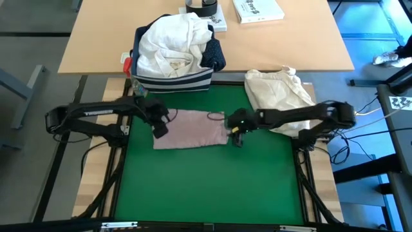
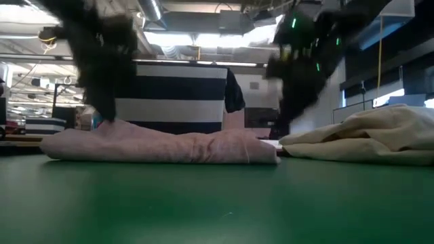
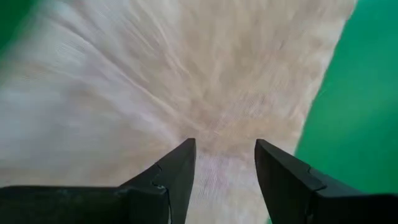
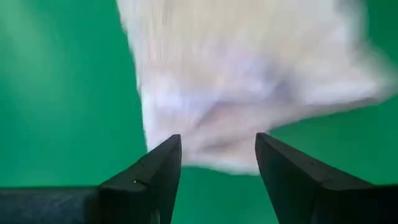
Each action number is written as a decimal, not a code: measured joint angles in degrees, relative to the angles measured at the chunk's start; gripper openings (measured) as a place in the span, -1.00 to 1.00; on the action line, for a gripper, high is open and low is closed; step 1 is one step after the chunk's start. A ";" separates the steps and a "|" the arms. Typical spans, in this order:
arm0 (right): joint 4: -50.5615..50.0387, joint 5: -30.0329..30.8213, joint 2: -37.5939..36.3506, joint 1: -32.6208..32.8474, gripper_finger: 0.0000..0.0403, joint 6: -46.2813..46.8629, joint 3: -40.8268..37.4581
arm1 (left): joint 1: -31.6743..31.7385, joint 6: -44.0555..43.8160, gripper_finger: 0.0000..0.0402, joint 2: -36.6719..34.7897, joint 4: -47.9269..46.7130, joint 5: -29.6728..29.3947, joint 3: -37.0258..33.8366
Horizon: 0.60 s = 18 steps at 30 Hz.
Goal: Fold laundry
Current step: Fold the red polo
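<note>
High view: pink top (image 1: 191, 128) is lying folded on the green mat (image 1: 206, 180). Left gripper (image 1: 159, 122) and right gripper (image 1: 235, 132), both spread and holding nothing, are hovering over its two ends. Pinching matching corners should be keeping folds even; open mat in front, bin (image 1: 172, 78) and beige bundle (image 1: 280, 93) crowding behind.
</note>
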 joint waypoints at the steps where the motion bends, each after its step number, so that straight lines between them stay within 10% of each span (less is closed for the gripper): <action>1: 0.06 1.46 -1.26 0.00 0.03 -0.67 0.06 | 0.30 -0.61 -0.20 -0.49 -3.10 -2.23 2.91; 6: 3.86 4.68 -2.79 -0.71 0.03 -2.35 0.10 | 4.65 -6.69 -0.20 -1.85 -7.33 -13.57 9.14; 18: 4.61 1.81 -0.93 -1.16 0.03 -2.61 -0.70 | 13.73 -8.62 -0.20 0.70 3.38 -12.67 -3.08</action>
